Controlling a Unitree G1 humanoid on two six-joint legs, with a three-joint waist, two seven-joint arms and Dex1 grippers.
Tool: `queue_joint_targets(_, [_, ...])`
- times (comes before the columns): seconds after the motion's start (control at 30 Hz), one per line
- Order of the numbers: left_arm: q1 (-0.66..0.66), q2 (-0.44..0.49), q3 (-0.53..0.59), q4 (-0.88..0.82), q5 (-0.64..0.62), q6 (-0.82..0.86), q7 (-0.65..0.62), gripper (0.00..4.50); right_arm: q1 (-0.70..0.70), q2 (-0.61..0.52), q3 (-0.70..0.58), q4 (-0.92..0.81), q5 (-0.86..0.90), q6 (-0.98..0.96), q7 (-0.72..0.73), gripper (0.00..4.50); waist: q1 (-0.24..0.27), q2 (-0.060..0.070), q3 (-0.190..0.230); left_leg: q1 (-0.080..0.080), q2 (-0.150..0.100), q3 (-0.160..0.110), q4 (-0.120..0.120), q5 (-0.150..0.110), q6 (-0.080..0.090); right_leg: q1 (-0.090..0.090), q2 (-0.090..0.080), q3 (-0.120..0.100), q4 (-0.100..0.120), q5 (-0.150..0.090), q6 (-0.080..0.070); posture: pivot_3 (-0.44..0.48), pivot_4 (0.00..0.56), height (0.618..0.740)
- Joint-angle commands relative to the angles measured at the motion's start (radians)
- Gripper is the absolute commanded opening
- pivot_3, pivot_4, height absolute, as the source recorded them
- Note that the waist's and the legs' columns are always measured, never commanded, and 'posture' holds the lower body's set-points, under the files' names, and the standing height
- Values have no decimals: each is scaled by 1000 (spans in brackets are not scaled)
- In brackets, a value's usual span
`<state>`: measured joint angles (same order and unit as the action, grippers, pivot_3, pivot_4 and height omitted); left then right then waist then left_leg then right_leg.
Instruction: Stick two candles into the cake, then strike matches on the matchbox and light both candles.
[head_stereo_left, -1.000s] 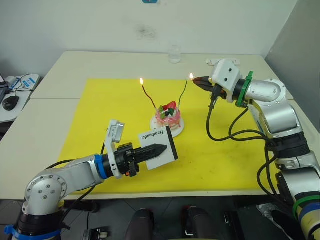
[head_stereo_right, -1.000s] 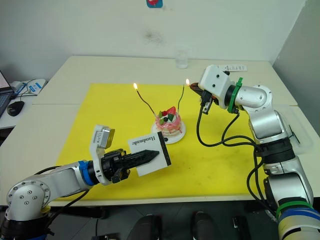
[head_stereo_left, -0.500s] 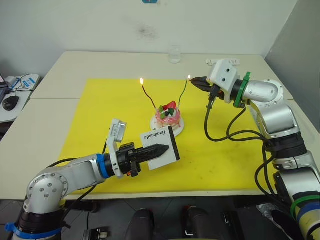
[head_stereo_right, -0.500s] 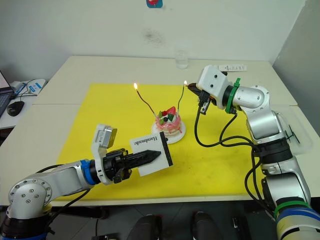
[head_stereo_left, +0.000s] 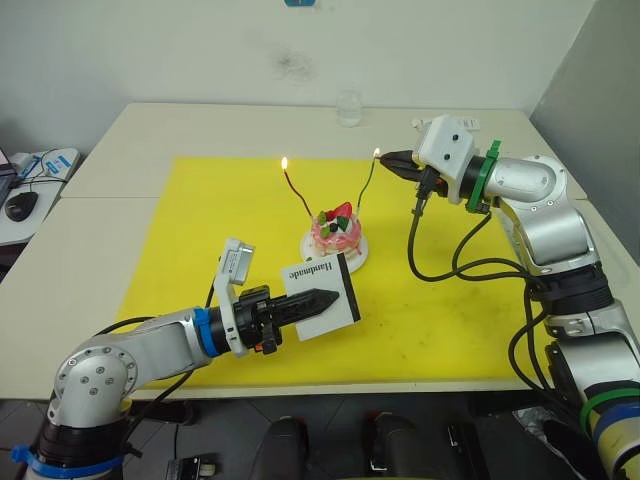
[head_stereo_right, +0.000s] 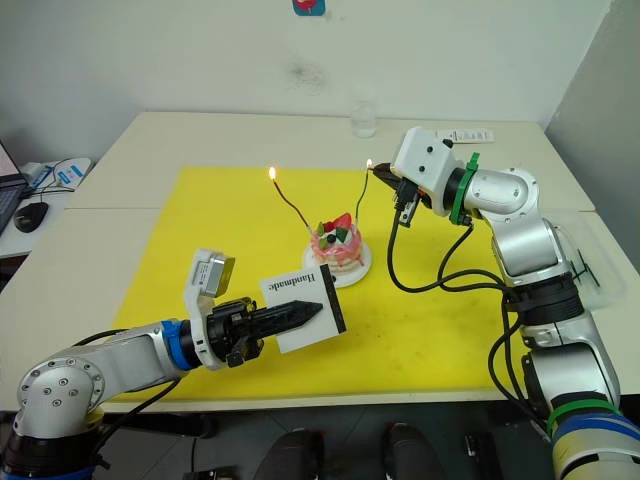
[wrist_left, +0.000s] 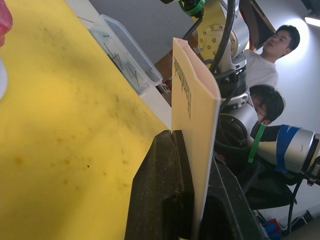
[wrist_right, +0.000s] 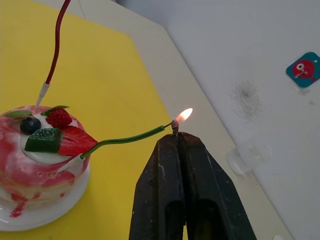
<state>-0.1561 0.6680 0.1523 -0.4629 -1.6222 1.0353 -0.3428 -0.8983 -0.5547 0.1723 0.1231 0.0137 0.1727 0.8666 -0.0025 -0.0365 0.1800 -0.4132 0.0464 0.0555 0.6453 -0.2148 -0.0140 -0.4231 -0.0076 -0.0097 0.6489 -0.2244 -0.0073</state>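
A: From the head camera, where is everything relative to the cake (head_stereo_left: 336, 231)?

B: The cake sits on its white plate (head_stereo_left: 357, 252) on the yellow mat (head_stereo_left: 190, 230). Both candles stand in it: the dark red candle (head_stereo_left: 297, 196) leans away to the robot's left with a flame at its tip, the green candle (head_stereo_left: 367, 184) leans to the right. The right gripper (head_stereo_left: 386, 161) is at the green candle's burning tip. The left gripper (head_stereo_left: 324, 298) is in front of the cake, nearer the robot, pinching the matchbox (head_stereo_left: 320, 284) upright.

A: And the left wrist camera?

B: The fingers (wrist_left: 165, 190) are pressed on the matchbox's broad faces; two people sit behind.

A: The right wrist camera?

B: The fingers (wrist_right: 162, 180) are pressed together around a match (wrist_right: 175, 128), its end beside the green candle's flame (wrist_right: 184, 114), well above the cake.
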Motion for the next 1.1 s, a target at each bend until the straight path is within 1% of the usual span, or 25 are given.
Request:
queue_joint_targets(0.03, [-3, 9, 4, -29, -15, -19, -14, 0, -31, -3, -17, -24, -2, -15, -5, 30, 0, 0, 0, 0, 0, 0, 0, 0, 0, 0, 0, 0, 0, 0, 0, 0, 150, 740])
queue_joint_targets(0.37, [-1, 9, 6, -30, -15, -22, -15, 0, -17, -27, -28, -34, -1, -8, 3, 30, 0, 0, 0, 0, 0, 0, 0, 0, 0, 0, 0, 0, 0, 0, 0, 0, 150, 740])
queue_joint_targets(0.8, [-9, 9, -4, -21, -8, -20, -27, 0, 42, -76, -51, -95, 9, 37, -8, 30, 0, 0, 0, 0, 0, 0, 0, 0, 0, 0, 0, 0, 0, 0, 0, 0, 150, 740])
queue_joint_targets(0.97, [-6, 14, -15, -44, 67, -29, -73, 0, 120, -110, -95, -158, 16, 105, -33, 30, 0, 0, 0, -1, 0, 0, 0, 0, 0, 0, 0, 0, -1, 0, 0, 0, 150, 740])
queue_joint_targets(1.1, [-12, -4, -26, -52, 102, -44, -89, 0, 203, -140, -143, -221, 22, 178, -64, 30, 1, 0, 0, -1, 0, 0, 0, 0, 0, 0, 0, 0, -1, 0, 0, 0, 150, 740])
